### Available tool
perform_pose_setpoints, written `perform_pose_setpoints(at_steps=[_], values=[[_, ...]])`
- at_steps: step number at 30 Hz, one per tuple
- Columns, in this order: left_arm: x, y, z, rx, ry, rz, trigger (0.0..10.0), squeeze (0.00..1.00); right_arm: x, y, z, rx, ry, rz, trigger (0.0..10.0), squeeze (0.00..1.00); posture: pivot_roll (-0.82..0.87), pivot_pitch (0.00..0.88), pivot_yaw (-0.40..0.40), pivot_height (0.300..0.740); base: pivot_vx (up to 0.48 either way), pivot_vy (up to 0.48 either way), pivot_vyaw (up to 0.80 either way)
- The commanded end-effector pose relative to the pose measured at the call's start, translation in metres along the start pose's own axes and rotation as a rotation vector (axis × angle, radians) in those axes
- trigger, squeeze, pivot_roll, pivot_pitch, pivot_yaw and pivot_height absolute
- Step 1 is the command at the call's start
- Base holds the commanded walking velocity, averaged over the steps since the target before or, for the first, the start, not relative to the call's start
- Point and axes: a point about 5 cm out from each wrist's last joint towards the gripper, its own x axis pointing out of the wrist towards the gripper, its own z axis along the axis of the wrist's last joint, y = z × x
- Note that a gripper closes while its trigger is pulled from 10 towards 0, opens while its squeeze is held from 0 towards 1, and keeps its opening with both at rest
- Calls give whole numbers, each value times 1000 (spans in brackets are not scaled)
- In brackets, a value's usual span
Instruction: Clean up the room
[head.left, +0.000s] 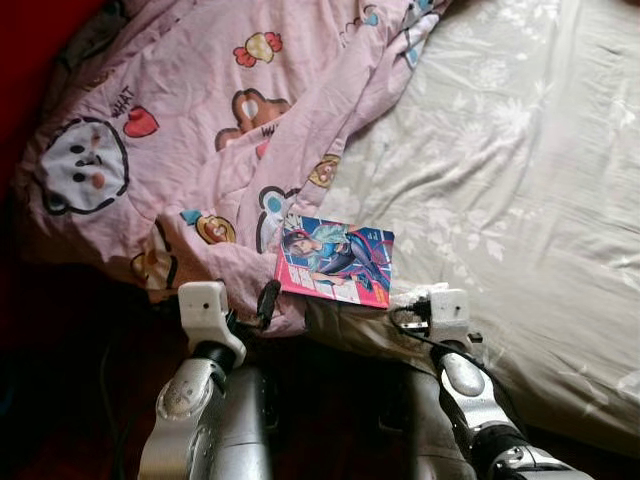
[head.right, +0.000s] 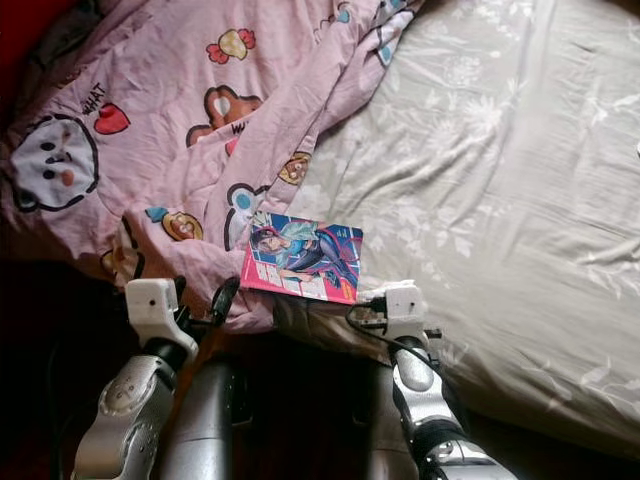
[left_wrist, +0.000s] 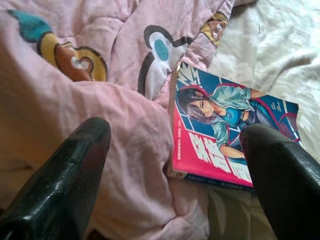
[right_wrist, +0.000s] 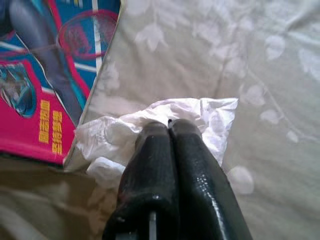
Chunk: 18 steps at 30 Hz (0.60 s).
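Both arms reach up from the bottom edge toward the bed's near side. Right gripper (right_wrist: 170, 125) is at the mattress edge, fingers pinched together on a crumpled tissue (right_wrist: 150, 120) that lies on the sheet (head.left: 520, 200) just beside the book's corner; in the head views the white wad (head.left: 410, 298) sits right at the gripper tip. Whether the tissue is properly caught between the pads or merely pressed under them is hard to say, since the fingers cover the contact.

Left gripper (left_wrist: 175, 160) hovers w/ fingers wide apart, aimed at the book (left_wrist: 225, 135), holding nothing. One finger (head.left: 268, 300) shows dark against the pink blanket (head.left: 180, 130).

Book (head.left: 336, 260) lies flat, cover up, near the bed edge, its left side touching the blanket's fold and the rest on the sheet. Beyond it the blanket is heaped across the left of the bed; the sheet stretches bare to the right.

Step in hand, as I read it: picking trash off the bed, approx. early in the cleanup. Next move calls for lifting the tissue clear w/o dragging the sheet or nudging the book, then carrying it to a bin; the book and rumpled blanket remain to deal with
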Motion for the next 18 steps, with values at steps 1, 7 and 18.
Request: perform_pose_setpoints(at_steps=[1, 7, 18], values=[[-4, 6, -13, -7, 45, 22, 10000, 0, -9, -2, -13, 32, 18, -5, 0, 0, 105, 448, -2, 645, 0, 0, 0], [4, 10, -14, -3, 34, 28, 10000, 0, -11, -3, -8, 56, -44, 5, 0, 0, 84, 407, -5, 645, 0, 0, 0], [21, 17, -17, -4, 16, 40, 10000, 0, -20, -9, -7, 87, -102, 15, 0, 0, 38, 331, -16, 645, 0, 0, 0]])
